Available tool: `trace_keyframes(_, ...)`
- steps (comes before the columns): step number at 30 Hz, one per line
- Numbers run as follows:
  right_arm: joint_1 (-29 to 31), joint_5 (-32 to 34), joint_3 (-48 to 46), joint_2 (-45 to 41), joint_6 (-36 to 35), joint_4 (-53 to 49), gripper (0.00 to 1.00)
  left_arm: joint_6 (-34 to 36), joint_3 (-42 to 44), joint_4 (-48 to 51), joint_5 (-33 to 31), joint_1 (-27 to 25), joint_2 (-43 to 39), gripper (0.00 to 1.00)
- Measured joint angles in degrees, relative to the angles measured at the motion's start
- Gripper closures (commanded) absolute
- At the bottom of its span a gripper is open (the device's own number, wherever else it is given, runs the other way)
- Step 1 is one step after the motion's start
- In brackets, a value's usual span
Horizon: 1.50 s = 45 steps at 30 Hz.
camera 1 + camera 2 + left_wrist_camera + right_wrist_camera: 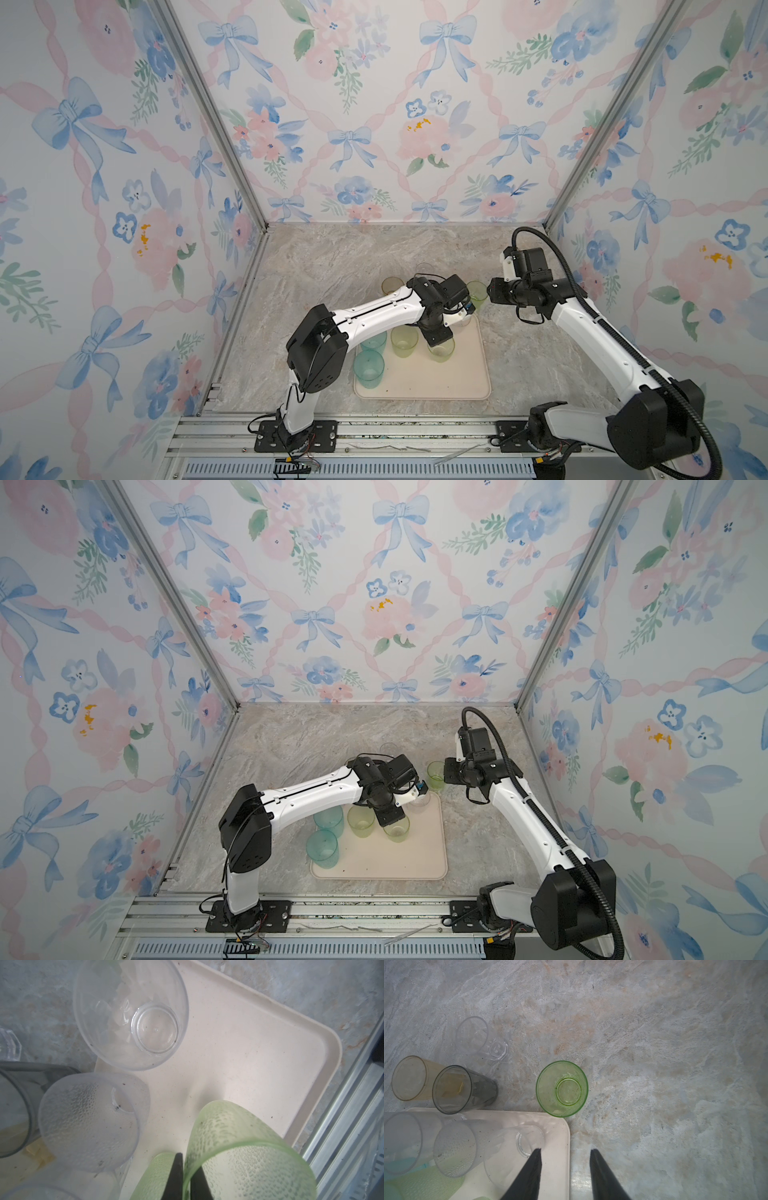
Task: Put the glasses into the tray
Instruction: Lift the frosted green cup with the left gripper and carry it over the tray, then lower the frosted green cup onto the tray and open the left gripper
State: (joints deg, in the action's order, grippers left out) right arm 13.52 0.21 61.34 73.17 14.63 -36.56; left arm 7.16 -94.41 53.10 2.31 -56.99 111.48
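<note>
- Left arm (374, 311) was bent over the tray (457, 382), left gripper (187, 1160) clamped on the rim of a pale green tumbler (249, 1167), which sat upright, mouth up, in the tray.
- Right gripper (565, 1150) pointed down by the tray's far corner, jaws apart, totally empty.

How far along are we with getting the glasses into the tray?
Past halfway. In the tray stand two teal tumblers, a pale green one and several clear ones. The left fingers pinch another pale green tumbler by its rim there. Still on the table: green glass, grey glass, amber glass, faceted clear glass. The right fingers hang open, empty.
</note>
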Motion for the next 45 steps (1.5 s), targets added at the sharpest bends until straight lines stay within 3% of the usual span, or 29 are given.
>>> trace_keyframes(18, -0.42, -1.51, -0.92, 1.86, 0.0, 1.27, 0.58, 0.37, -0.87, 0.66, -3.61, 0.76, 3.41, 0.96)
trace_keyframes(32, -0.42, -1.53, -1.18, 1.86, 0.0, 1.66, 0.58, 0.35, -0.9, 0.81, -5.55, 0.81, 4.0, 0.86)
trace_keyframes(35, -0.42, -1.53, -1.18, 1.86, 0.0, 1.66, 0.57, 0.24, -0.94, 0.81, -5.97, 0.81, 4.0, 0.78)
trace_keyframes(45, -0.42, -1.51, -1.18, 1.86, 0.0, 1.64, 0.56, 0.35, -0.96, 0.81, -6.21, 0.81, 3.98, 0.77)
